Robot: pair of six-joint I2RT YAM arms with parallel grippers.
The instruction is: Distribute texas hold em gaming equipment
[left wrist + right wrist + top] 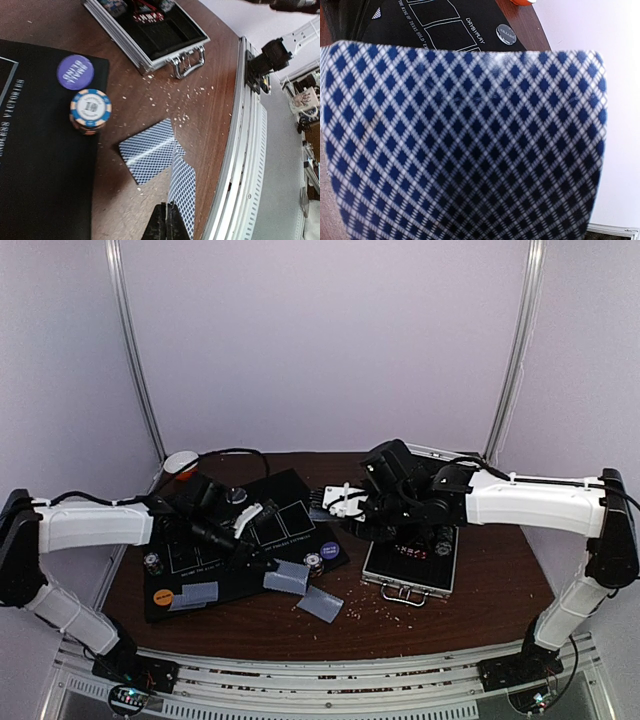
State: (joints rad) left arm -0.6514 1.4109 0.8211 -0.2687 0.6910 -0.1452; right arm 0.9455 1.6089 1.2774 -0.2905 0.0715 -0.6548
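My left gripper (266, 567) is shut on the edge of a blue-backed playing card (288, 578), held just off the mat's front right corner; the wrist view shows that card (183, 192) edge-on between the closed fingers (161, 225). A second card (148, 150) lies flat on the table beside it (320, 603). A third card (193, 595) lies on the black mat (205, 560). My right gripper (336, 504) holds a card (465, 140) that fills its wrist view and hides the fingers. Chip stacks (314, 562) (152, 562), a purple disc (75, 71), an orange disc (162, 595) and a grey disc (505, 34) sit on the mat.
The open silver case (410, 565) lies right of the mat under the right arm, its handle (187, 62) facing the front edge. An orange-and-white bowl (180, 462) stands at the back left. Small crumbs dot the brown table (480, 590).
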